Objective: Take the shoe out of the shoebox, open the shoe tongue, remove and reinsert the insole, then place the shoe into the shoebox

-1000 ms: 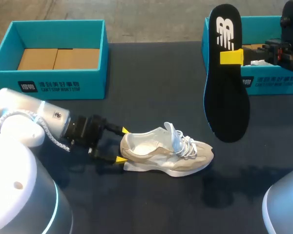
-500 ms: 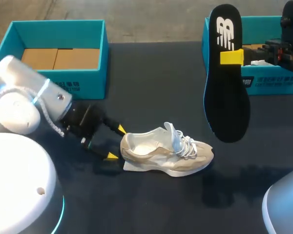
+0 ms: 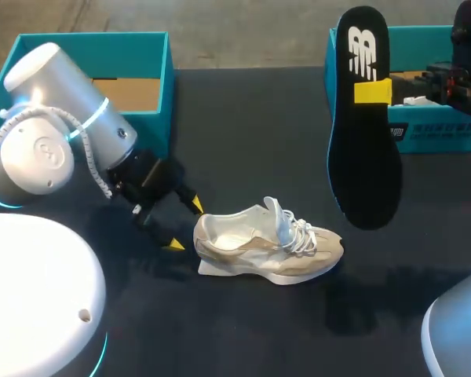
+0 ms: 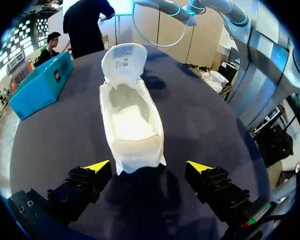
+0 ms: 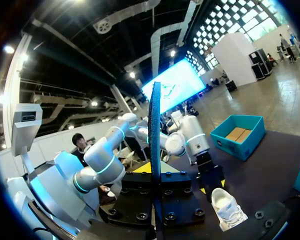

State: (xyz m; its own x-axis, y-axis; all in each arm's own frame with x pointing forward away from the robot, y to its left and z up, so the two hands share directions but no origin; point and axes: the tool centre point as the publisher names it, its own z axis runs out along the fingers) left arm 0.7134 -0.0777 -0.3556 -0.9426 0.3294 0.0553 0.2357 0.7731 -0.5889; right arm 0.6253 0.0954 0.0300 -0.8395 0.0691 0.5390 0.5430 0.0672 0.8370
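A beige sneaker (image 3: 267, 251) lies on its sole mid-table, tongue pulled up, inside bare. My left gripper (image 3: 185, 226) is open just behind the heel, touching nothing. In the left wrist view the heel of the sneaker (image 4: 132, 125) sits level with the tips of that gripper (image 4: 148, 166), with a gap on each side. The black insole (image 3: 365, 133) hangs upright above the table's right side, and my right gripper (image 3: 374, 92) is shut on its upper part. In the right wrist view the insole (image 5: 155, 135) stands edge-on between the fingers of the right gripper (image 5: 155, 176).
A teal shoebox (image 3: 86, 133) with a brown cardboard floor stands at the back left, partly behind my left arm. A second teal box (image 3: 436, 132) stands at the back right, behind the insole. Dark tabletop runs around the sneaker.
My left arm has swung up and back toward the left box. Its gripper has turned and drawn slightly off the heel, still open. The insole and right arm have not moved.
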